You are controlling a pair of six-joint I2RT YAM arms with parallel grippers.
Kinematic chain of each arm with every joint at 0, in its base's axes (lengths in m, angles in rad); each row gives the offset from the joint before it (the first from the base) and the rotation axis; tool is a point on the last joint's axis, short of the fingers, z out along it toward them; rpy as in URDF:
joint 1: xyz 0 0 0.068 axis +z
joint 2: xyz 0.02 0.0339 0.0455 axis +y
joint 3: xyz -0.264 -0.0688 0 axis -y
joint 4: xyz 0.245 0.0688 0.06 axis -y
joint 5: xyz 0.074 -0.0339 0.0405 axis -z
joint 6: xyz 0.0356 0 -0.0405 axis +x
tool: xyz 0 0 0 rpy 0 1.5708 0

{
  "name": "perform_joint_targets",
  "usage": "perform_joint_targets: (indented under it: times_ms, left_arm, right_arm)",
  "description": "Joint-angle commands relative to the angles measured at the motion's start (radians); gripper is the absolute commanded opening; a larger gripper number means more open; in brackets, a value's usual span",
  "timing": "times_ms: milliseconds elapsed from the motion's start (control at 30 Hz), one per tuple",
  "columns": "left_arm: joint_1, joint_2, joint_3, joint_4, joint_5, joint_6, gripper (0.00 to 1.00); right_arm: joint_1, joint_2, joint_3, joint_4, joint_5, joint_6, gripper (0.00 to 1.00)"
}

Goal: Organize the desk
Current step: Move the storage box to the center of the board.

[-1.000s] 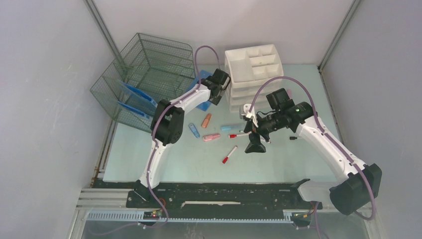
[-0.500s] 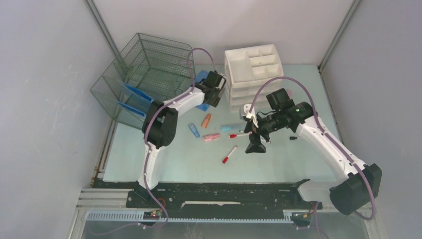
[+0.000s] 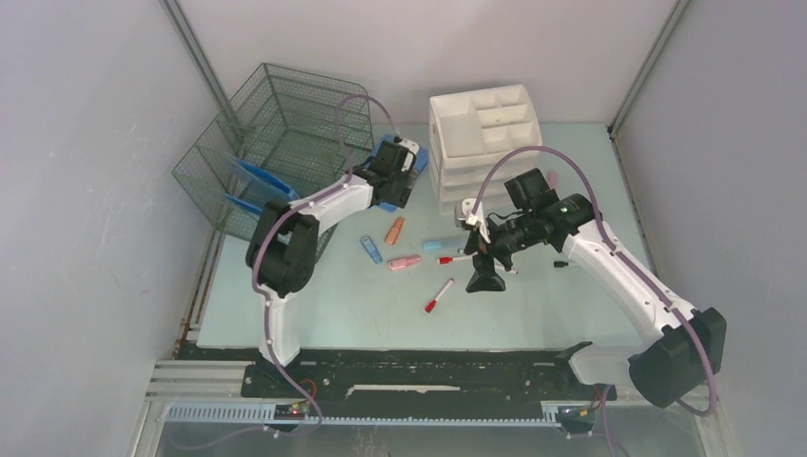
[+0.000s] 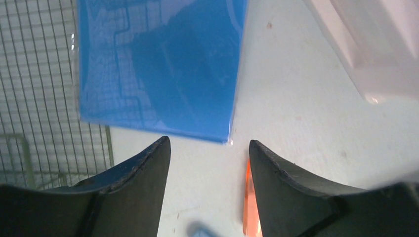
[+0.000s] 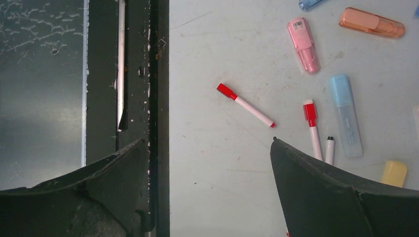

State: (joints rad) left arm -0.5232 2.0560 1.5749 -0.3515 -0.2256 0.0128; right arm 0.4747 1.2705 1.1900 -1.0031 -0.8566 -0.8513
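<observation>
The desk [image 3: 552,305] is a pale mint-green tabletop. A blue folder [image 4: 158,64] lies flat at its back, between a wire rack and a white organizer, and shows partly under my left arm [image 3: 384,146]. My left gripper [image 4: 210,143] hovers over the folder's near edge [image 3: 392,181], open, with only bare desk between its fingers. My right gripper [image 5: 207,143] hangs wide open and empty above mid-desk [image 3: 485,276]. Beside it lie a red-capped marker [image 5: 245,105], a second red marker [image 5: 312,129], a light blue highlighter [image 5: 345,116], a pink highlighter [image 5: 303,45] and an orange highlighter [image 5: 371,22].
A green wire mesh rack [image 3: 276,152] with blue sheets in it stands at the back left. The white drawer organizer [image 3: 483,129] stands at the back middle. The black front rail [image 5: 158,98] runs along the near edge. A small blue item [image 3: 371,249] and a yellow piece [image 5: 394,173] lie nearby.
My left arm has shifted a little to the left, its gripper staying open. The right gripper has barely moved, still wide open.
</observation>
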Motion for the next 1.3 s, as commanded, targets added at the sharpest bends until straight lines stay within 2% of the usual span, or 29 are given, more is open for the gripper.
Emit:
perform_joint_targets:
  times_ms: [0, 200, 333, 433, 667, 833, 967, 1000, 1067, 1100, 1167, 1267]
  left_arm:
    - [-0.001, -0.231, -0.098, 0.102, 0.04, -0.056, 0.66]
    - [-0.013, -0.48, -0.288, 0.162, 0.043, -0.103, 0.67]
    - [-0.013, -0.672, -0.419, 0.175, 0.013, -0.15, 0.69]
    - [-0.014, -0.814, -0.536, 0.182, -0.004, -0.177, 0.71]
    - [-0.012, -1.164, -0.763, 0.174, -0.106, -0.229, 0.85]
    - [-0.008, -1.374, -0.865, 0.143, -0.148, -0.256, 0.94]
    - [-0.007, -1.497, -0.924, 0.107, -0.144, -0.297, 0.95]
    - [-0.006, -1.531, -0.937, 0.098, -0.145, -0.306, 0.95]
    - [-0.005, -1.574, -0.961, 0.081, -0.148, -0.325, 0.95]
    - [-0.006, -1.593, -0.971, 0.076, -0.149, -0.334, 0.95]
    - [-0.006, -1.621, -0.989, 0.068, -0.143, -0.348, 0.95]
    - [-0.006, -1.642, -1.002, 0.057, -0.133, -0.358, 0.95]
  right_arm:
    - [0.043, 0.019, -0.003, 0.126, 0.078, 0.108, 1.0]
    - [0.136, 0.037, -0.002, 0.391, 0.294, 0.262, 1.0]
    - [0.182, 0.099, -0.002, 0.621, 0.386, 0.468, 0.99]
    - [0.214, 0.179, 0.027, 0.737, 0.453, 0.581, 0.95]
    - [0.225, 0.453, 0.259, 0.764, 0.552, 0.78, 0.85]
    - [0.21, 0.659, 0.448, 0.746, 0.565, 0.901, 0.57]
    - [0.211, 0.807, 0.571, 0.74, 0.651, 0.935, 0.46]
    - [0.211, 0.838, 0.601, 0.739, 0.685, 0.951, 0.4]
    - [0.204, 0.9, 0.661, 0.732, 0.731, 0.98, 0.19]
    - [0.196, 0.925, 0.69, 0.725, 0.742, 0.999, 0.14]
    - [0.173, 0.976, 0.734, 0.719, 0.75, 1.047, 0.08]
    - [0.133, 1.051, 0.812, 0.681, 0.741, 1.118, 0.08]
